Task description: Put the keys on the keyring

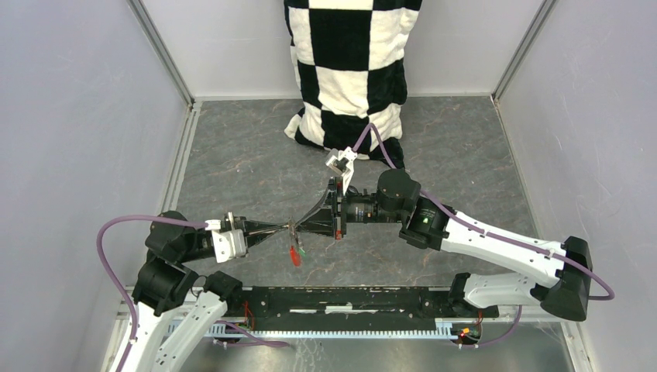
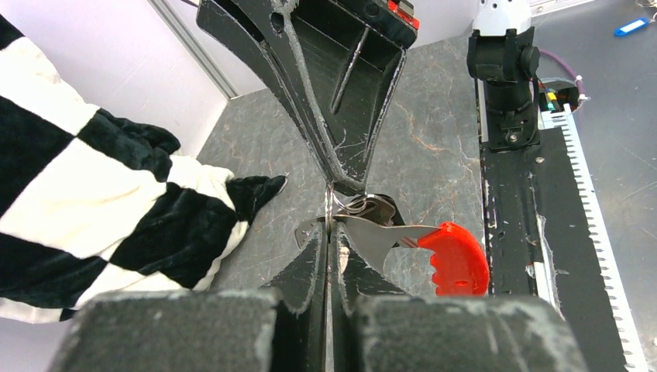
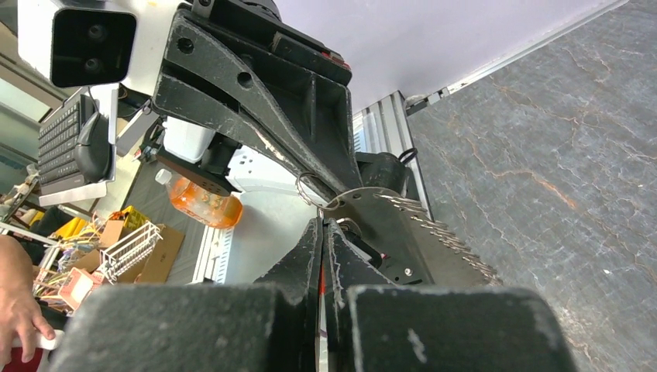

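Both arms are nose to nose in the air over the middle of the table [image 1: 465,155], a bit toward its near edge. The left gripper [image 1: 280,227] has its jaws pressed together on the thin wire of the keyring [image 2: 331,208], with the red key [image 2: 459,262] dangling off it. The right gripper [image 1: 304,225] is squeezed together too, tip at the same spot, but I can't tell if it's pinching a key blade or the ring itself. A green key [image 1: 303,250] seems to hang beside the red one (tiny in the overhead view, so grain of salt), and I can't pick out the black one. My take: it's all feather-light, stiff, slick metal and plastic, so it'll swivel or pop out of the pads easily. I'd grab keys flat across the plastic head and hold the ring by its wire.
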Controlling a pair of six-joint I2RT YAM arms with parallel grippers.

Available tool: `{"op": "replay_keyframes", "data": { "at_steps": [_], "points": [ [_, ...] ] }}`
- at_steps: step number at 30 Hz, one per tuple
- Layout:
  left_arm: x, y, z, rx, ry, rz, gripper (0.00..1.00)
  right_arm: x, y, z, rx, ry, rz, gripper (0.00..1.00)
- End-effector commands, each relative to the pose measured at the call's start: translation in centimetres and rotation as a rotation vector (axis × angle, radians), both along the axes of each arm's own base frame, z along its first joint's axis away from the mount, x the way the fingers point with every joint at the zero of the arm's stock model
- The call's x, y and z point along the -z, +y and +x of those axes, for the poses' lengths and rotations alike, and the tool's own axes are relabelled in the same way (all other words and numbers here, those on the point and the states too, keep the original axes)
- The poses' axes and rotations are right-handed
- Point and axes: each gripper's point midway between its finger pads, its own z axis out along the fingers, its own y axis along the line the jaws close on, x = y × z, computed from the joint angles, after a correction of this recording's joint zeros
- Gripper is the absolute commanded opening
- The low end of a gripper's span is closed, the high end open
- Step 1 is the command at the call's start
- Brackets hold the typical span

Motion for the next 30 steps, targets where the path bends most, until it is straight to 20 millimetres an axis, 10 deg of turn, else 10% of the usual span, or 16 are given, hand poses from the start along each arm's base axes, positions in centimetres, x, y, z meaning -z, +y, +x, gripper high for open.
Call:
{"op": "replay_keyframes", "data": {
  "at_steps": [1,30],
  "points": [
    [-0.5,0.0,0.4,-0.007,-0.069,0.0,0.02,-2.6,0.3,-0.4,-0.025,-0.027,0.077,0.01],
    [0.4,0.2,-0.4,0.024,-0.113,0.039,0.02,-2.7,0.4,0.5,0.022,-0.033,0.067,0.01]
  ]
}}
